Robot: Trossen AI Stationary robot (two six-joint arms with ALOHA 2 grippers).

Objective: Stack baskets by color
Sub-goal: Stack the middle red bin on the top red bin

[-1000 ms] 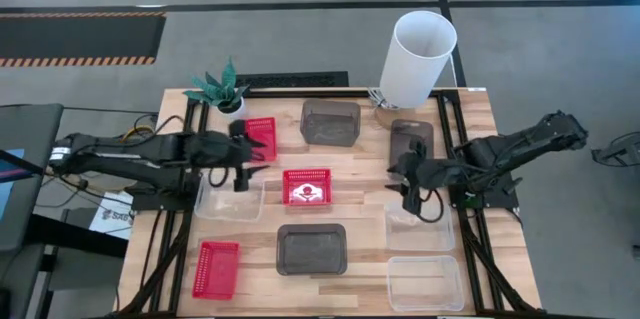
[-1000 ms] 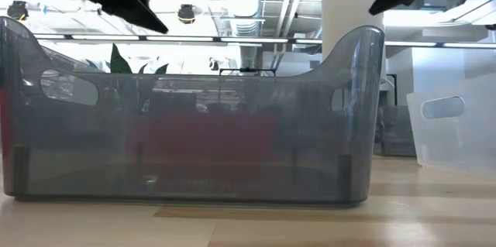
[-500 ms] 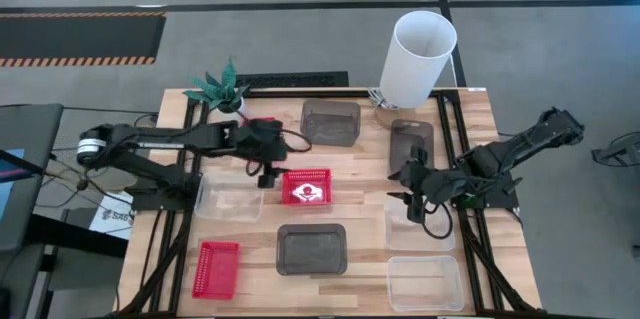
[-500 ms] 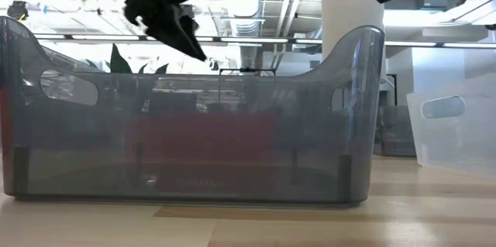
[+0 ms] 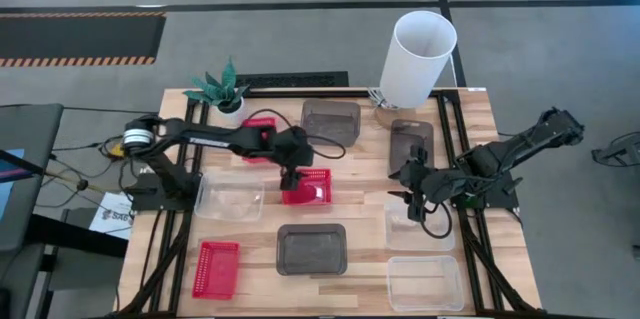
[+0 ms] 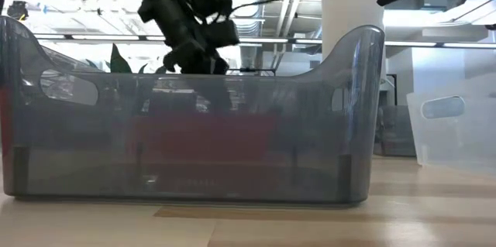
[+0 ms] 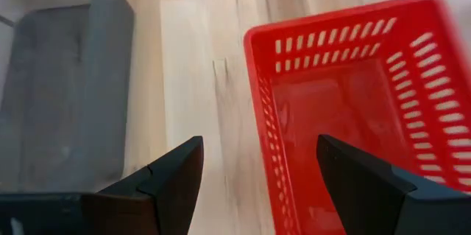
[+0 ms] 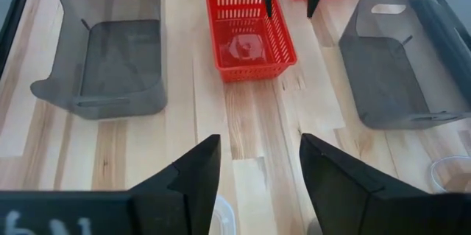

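Since a second ago the left arm has swung from the clear basket [image 5: 230, 199] at the table's left across to the middle, and its gripper [image 5: 291, 181] now hangs over the left edge of the centre red basket [image 5: 309, 187]. Its fingers [image 7: 173, 180] stand wide apart and hold nothing; in the left wrist view one finger is over bare wood and the other over the red basket's floor, so the mesh side wall lies between them. I cannot tell whether either finger touches that wall.

On the right, the gripper [image 5: 411, 187] has slid a little towards the near side and hovers over the far edge of another clear basket [image 5: 420, 227]. Its fingers [image 8: 195, 180] are parted, a little narrower than before, and grip nothing.

Bare wood shows between the centre red basket and the grey basket [image 5: 311, 248] in front of it, and again towards the grey basket [image 5: 330, 122] behind. A second red basket [image 5: 258, 137] lies partly under the left arm, a third [image 5: 216, 268] sits at the near left corner, and a third clear one [image 5: 425, 282] at the near right. A narrow grey basket [image 5: 411, 142] lies close to the right gripper.

Stretched long and low, the left arm reaches from its base at the table's left edge; the right arm is folded back towards its own side.
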